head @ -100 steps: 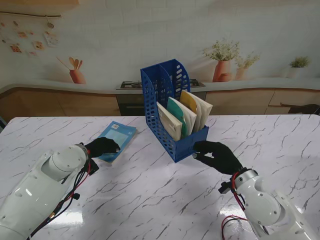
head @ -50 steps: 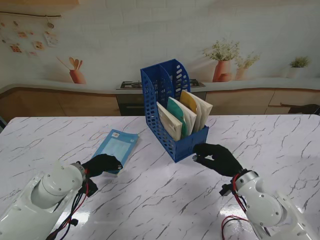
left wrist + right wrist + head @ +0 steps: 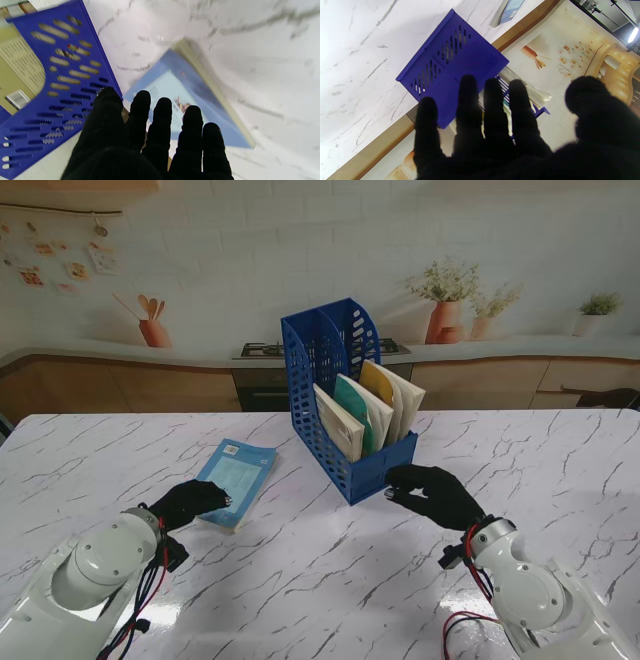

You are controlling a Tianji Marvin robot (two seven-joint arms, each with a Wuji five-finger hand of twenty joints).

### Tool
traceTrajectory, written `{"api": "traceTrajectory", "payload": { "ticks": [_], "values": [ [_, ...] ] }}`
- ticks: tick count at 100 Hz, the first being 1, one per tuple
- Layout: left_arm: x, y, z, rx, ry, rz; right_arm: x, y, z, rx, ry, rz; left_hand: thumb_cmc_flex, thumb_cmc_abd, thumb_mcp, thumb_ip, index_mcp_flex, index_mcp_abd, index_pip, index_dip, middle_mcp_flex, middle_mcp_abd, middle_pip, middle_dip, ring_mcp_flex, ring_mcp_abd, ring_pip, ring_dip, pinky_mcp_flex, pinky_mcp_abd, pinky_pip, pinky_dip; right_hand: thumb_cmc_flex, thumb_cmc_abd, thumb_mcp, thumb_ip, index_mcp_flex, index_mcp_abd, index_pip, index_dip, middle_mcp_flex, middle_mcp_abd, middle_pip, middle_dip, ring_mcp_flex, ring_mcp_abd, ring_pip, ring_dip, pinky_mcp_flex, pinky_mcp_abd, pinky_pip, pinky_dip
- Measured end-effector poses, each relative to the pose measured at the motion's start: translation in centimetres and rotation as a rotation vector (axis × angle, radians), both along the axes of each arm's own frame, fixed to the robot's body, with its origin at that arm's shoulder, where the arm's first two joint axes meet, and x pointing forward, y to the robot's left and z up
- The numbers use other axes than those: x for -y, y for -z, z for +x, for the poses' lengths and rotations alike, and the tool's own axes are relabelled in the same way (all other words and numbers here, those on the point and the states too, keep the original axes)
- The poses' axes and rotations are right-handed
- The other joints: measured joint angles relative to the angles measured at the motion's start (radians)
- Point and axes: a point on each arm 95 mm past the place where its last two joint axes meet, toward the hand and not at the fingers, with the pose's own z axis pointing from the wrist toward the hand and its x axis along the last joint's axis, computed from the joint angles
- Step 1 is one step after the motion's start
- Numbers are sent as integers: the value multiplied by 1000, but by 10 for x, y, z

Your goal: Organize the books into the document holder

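Observation:
The blue perforated document holder (image 3: 335,370) (image 3: 62,82) (image 3: 455,62) stands mid-table with a cream book (image 3: 338,423), a green one (image 3: 362,410) and a yellow-and-white one (image 3: 392,395) leaning inside. A light blue book (image 3: 238,476) (image 3: 200,95) lies flat on the table to its left. My black-gloved left hand (image 3: 188,500) (image 3: 150,140) has its fingers stretched out over the book's nearer corner, not closed around it. My right hand (image 3: 432,492) (image 3: 495,130) is spread, fingertips in the air short of the holder's low front wall, thumb apart.
The table (image 3: 320,580) is white marble. Behind its far edge runs a kitchen-scene backdrop (image 3: 200,270) with a counter and potted plants. The blue book (image 3: 511,8) also shows far off in the right wrist view.
The blue book slid nearer to me and turned slightly under my left hand. That hand drew back toward me and leftward. The right hand and holder stayed put.

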Motion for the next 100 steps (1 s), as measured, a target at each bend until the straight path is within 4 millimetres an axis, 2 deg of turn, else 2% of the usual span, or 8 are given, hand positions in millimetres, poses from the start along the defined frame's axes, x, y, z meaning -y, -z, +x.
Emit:
{"api": "traceTrajectory", "payload": {
  "ticks": [15, 34, 57, 67, 81, 88, 96, 100],
  "values": [
    [-12, -3, 27, 30, -46, 21, 0, 0, 1, -9, -1, 0, -49, 0, 0, 10, -22, 0, -30, 0, -24, -4, -14, 3, -21, 0, -27, 0, -6, 4, 0, -2, 0, 1, -1, 0, 0, 0, 0, 0, 0, 0, 0, 0, 0, 0, 0, 0, 0, 0, 0, -1],
    [-24, 4, 66, 22, -100, 44, 0, 0, 4, -21, -4, -4, -49, 0, 0, 10, -50, 0, -51, 0, -58, -8, -17, 4, -62, -1, -56, 0, -8, 5, -51, -36, 0, 13, -8, 0, 0, 0, 0, 0, 0, 0, 0, 0, 0, 0, 0, 0, -1, 0, 0, -1],
    [-22, 11, 79, -11, -100, 42, 0, 0, 6, -22, -3, -1, -60, 0, 1, 10, -50, 0, -53, 0, -71, -9, -17, 4, -84, -20, -70, 0, -6, -13, -101, -61, 0, 13, -9, 0, 0, 0, 0, 0, 0, 0, 0, 0, 0, 0, 0, 0, -1, 0, 0, -1],
    [-23, 16, 82, -32, -91, 56, 0, 0, 6, -24, -3, 2, -59, 0, 1, 10, -61, 0, -62, 0, -85, -9, -20, 4, -110, -140, -76, 8, 0, -26, -117, -63, 0, 13, -9, 0, 0, 0, 0, 0, 0, 0, 0, 0, 0, 0, 0, 0, -1, 0, 0, -1],
    [-25, 17, 87, -44, -89, 56, 0, 0, 6, -27, -5, 3, -59, 0, 1, 10, -61, 0, -64, 0, -95, -9, -21, 4, -110, -151, -68, 11, 1, -28, -132, -74, 0, 13, -9, 0, 0, 0, 0, 0, 0, 0, 0, 0, 0, 0, 0, 0, -2, 0, -1, -2],
    [-25, 18, 88, -50, -84, 58, 0, 1, 6, -29, -5, 3, -59, 0, 1, 10, -61, 0, -64, 0, -95, -11, -21, 4, -112, -182, -68, 11, 1, -30, -138, -75, 0, 13, -9, 0, 0, 0, 0, 0, 0, 0, 0, 0, 0, 0, 0, 0, -4, 0, -1, -2],
    [-25, 18, 89, -54, -70, 67, 0, 1, 6, -30, -6, 2, -59, 0, 1, 10, -61, 0, -53, 0, -94, -11, -21, 4, -116, -188, -73, 11, 1, -30, -130, -71, 0, 13, -9, 0, 0, 0, 0, 0, 0, 0, 0, 0, 0, 0, 0, 0, -4, 0, -1, -2],
    [-25, 18, 88, -55, -62, 73, 0, 2, 7, -30, -6, 2, -59, 0, 1, 10, -25, 0, -40, 1, -61, -9, -20, 4, -116, -192, -76, 0, 1, -30, -103, -54, 0, 13, -9, 0, 0, 0, 0, 0, 0, 0, 0, 0, 0, 0, 0, 0, -4, 0, -1, -2]
  ]
}}
